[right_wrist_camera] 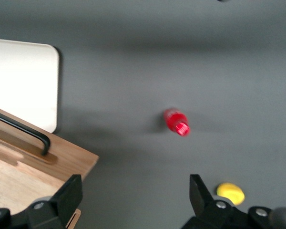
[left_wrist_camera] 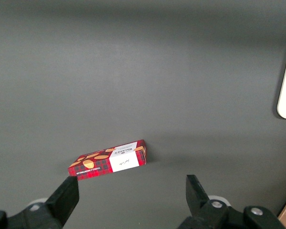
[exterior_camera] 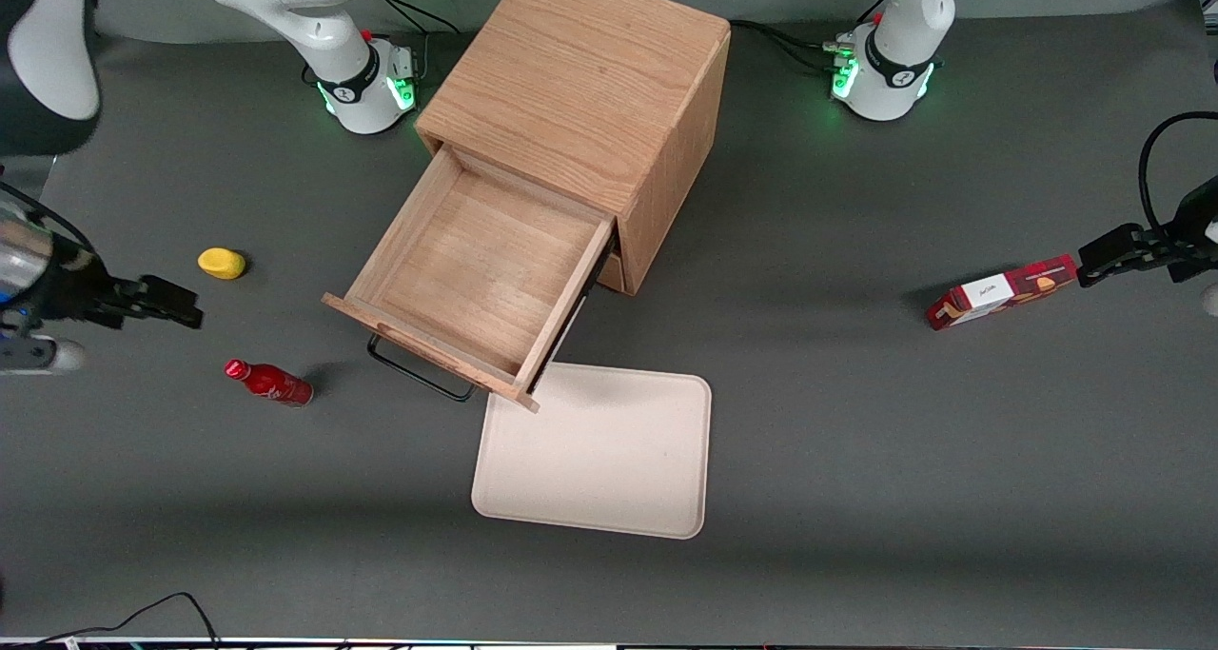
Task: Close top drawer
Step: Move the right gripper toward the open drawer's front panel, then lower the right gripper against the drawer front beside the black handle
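Note:
The top drawer [exterior_camera: 476, 279] of the light-oak box cabinet [exterior_camera: 580, 79] stands pulled far out and empty, its thin black wire handle [exterior_camera: 419, 372] on the front facing the camera. The drawer's front corner and handle [right_wrist_camera: 24, 131] also show in the right wrist view. My right gripper [exterior_camera: 176, 305] is open and empty. It hovers above the grey table toward the working arm's end, well apart from the drawer, with the yellow object and the red bottle close by. Its fingers [right_wrist_camera: 71, 193] frame bare table.
A yellow object [exterior_camera: 221, 264] and a red bottle [exterior_camera: 269, 383] lie near my gripper. A cream tray [exterior_camera: 609, 469] lies in front of the drawer, nearer the camera. A red biscuit box [exterior_camera: 999, 293] lies toward the parked arm's end.

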